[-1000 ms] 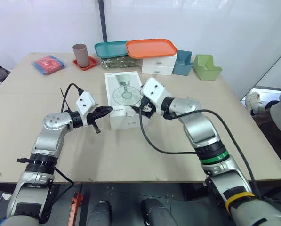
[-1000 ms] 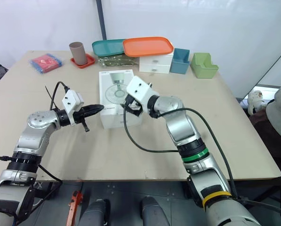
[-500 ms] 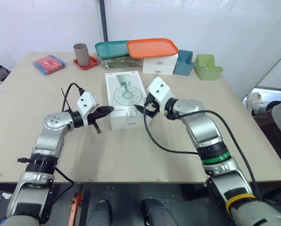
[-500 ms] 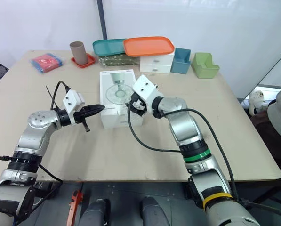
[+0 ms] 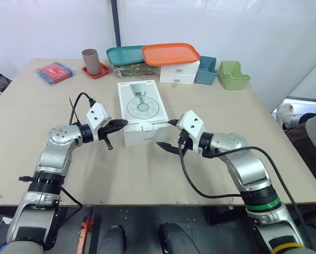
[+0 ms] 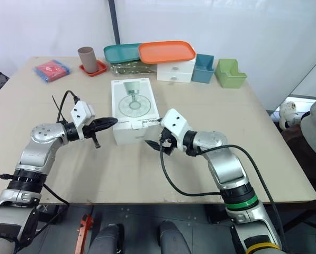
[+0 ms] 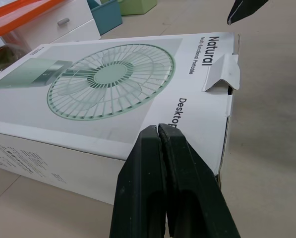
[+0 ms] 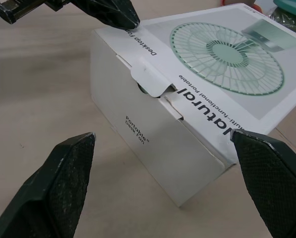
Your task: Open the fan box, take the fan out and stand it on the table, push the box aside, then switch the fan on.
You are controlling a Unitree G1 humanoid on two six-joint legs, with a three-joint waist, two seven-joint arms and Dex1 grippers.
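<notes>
The white fan box (image 5: 142, 108), printed with a green fan, lies flat in the middle of the table. On its near end face a small tuck tab (image 8: 148, 79) sticks out, slightly lifted. My left gripper (image 5: 122, 124) is shut with nothing in it. Its tip (image 7: 159, 132) rests against the box's near left top edge. My right gripper (image 5: 166, 134) is open wide just in front of the box's near right corner, apart from it. Its two fingertips (image 8: 81, 141) frame the end face. The fan itself is hidden inside the box.
Along the far edge stand a brown cup (image 5: 91, 61) on a red coaster, a teal tray (image 5: 125, 54), an orange tray (image 5: 171, 53) on white drawers (image 5: 179, 74), a blue bin (image 5: 206, 70) and a green bin (image 5: 233, 74). A red packet (image 5: 54, 72) lies far left.
My right gripper has drawn back from the box's near end toward the table's near edge and now stands open in front of it. The left arm and the box have not moved.
</notes>
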